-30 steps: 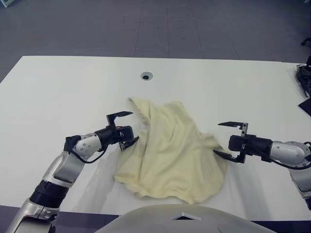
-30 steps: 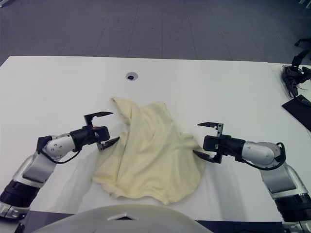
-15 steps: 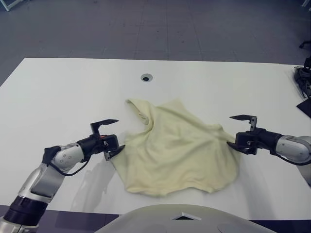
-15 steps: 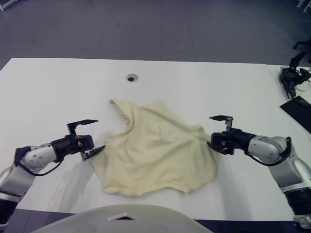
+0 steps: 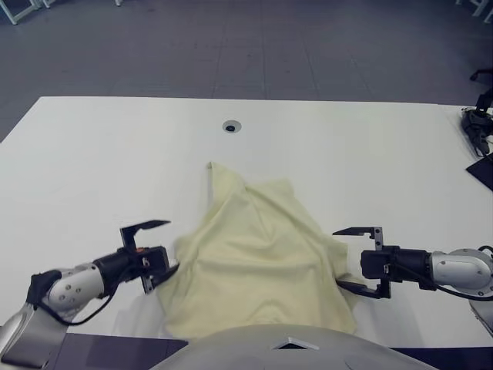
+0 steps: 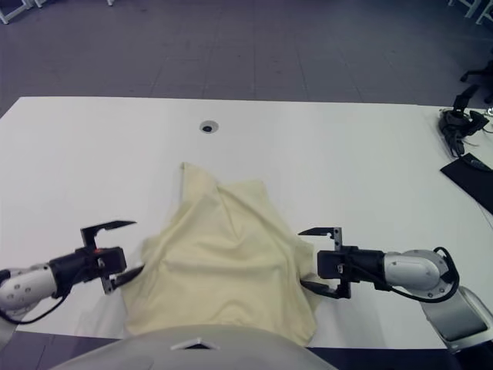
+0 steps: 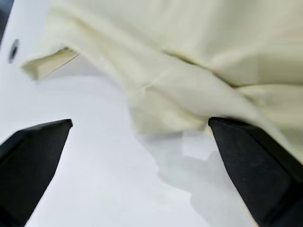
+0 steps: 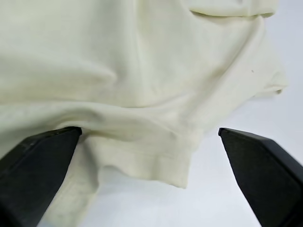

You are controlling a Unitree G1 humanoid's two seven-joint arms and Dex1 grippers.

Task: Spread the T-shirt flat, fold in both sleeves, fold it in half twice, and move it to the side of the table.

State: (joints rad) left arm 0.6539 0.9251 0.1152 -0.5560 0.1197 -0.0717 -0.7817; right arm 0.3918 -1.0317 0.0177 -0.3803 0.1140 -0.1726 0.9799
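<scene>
Both arms have drawn back toward the robot since the earlier frames, and the shirt has come with them. It now lies closer to the table's near edge. The right gripper, already open at the shirt's edge half a second ago, still stands spread.

Left gripper (image 5: 168,247): fingers (image 7: 255,165) are spread wide and hold nothing. The lower fingertip touches the side edge of the shirt (image 5: 258,262) or lies just beside it; which cannot be told. The upper finger hangs above the table (image 5: 92,154). In the wrist view, a rumpled hem lies just beyond the tips, not between them.

Right gripper (image 5: 339,258): fingers are spread wide and hold nothing. The shirt's opposite side edge lies at the tips. The wrist view shows a doubled hem corner ahead of the gap.

Beyond both grippers, the shirt rises in ridges, with one corner reaching toward the hole (image 5: 232,126). The near hem is hidden at the frame's lower edge. Judged status: spreading is incomplete and no sleeve lies flat.

Faults to expect:
- Closing on a doubled hem would catch two layers, so the pull would drag a fold instead of opening it.
- A lower finger that rides over the cloth would close on nothing.
- Unequal pull from the two sides would skew the shirt.
- Further drawing toward the near edge could let the hem slip off the table.
</scene>
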